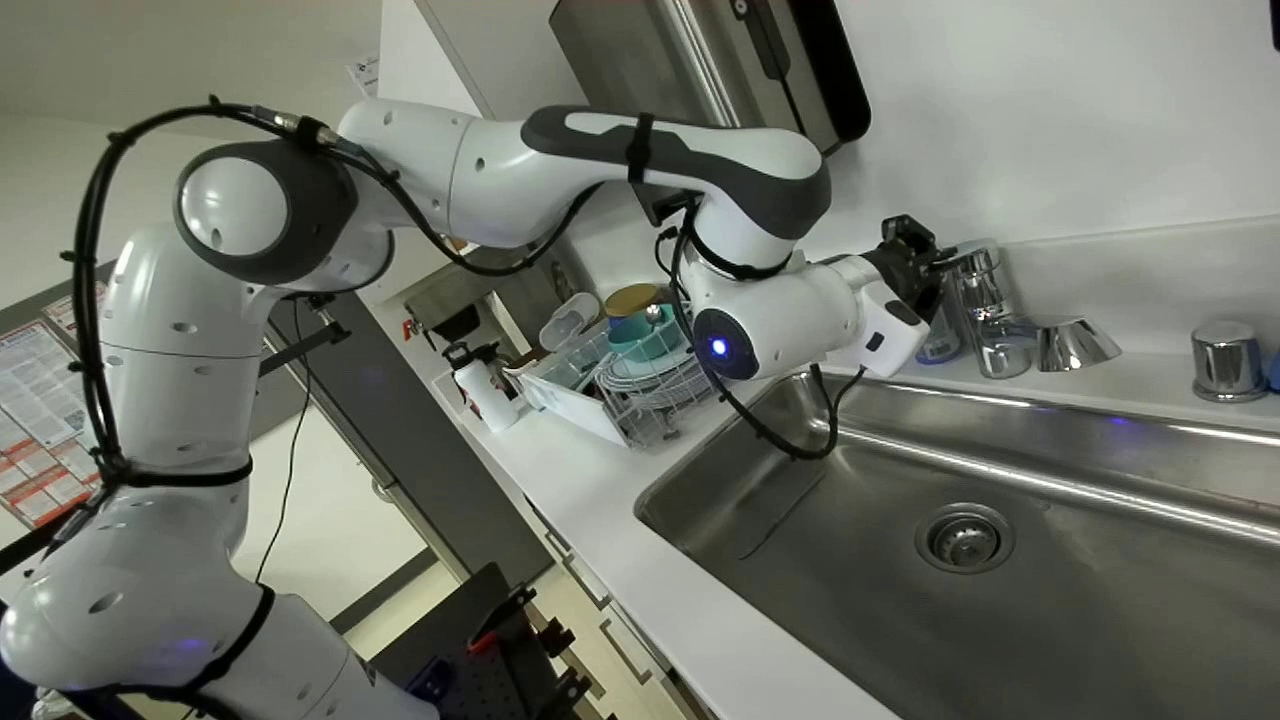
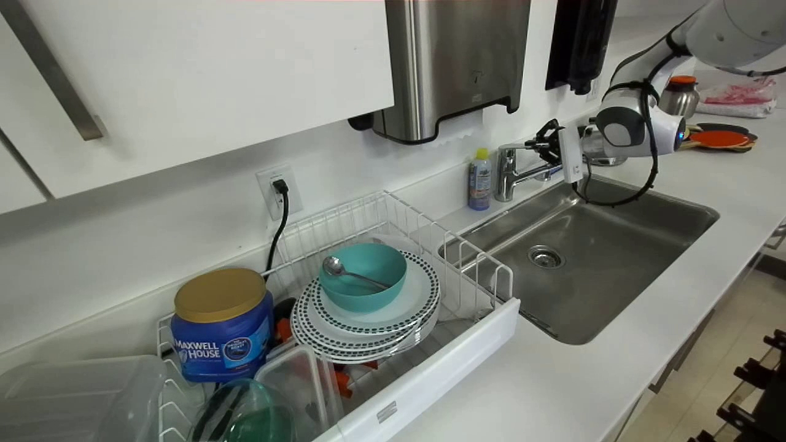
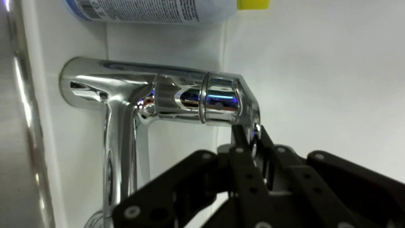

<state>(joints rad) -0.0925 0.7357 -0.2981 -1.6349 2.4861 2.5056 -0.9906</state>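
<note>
- The gripper (image 3: 252, 131) stands narrow on the lever (image 3: 247, 106) at the top of the faucet (image 3: 133, 85), one jaw on either side of it.
- The faucet is upright by the wall (image 2: 344, 166), its spout (image 3: 114, 177) running roughly along the edge of the sink (image 2: 620, 264).
- The sink, with a drain (image 2: 546, 256) in its floor, lies in front of the faucet.
- The arm (image 1: 780, 315) reaches the faucet over the sink in both exterior views.
- Just beside the faucet a yellow-capped spray can (image 2: 479, 183) stands upright.
- On the spray can's side of the faucet, well apart, is the rack (image 2: 442, 372); in it a teal bowl (image 2: 363, 296) sits on plates (image 2: 399, 307), a spoon (image 2: 334, 266) resting inside.
- Also in the rack, farther from the faucet: a gold-lidded blue coffee tub (image 2: 222, 344).
- Above the faucet, toward the rack, a steel dispenser (image 2: 454, 67) hangs on the wall.
- On the other side of the faucet, well apart on the counter (image 2: 491, 380): an orange-capped flask (image 2: 680, 101) and some paddles (image 2: 718, 139) lying flat.
</note>
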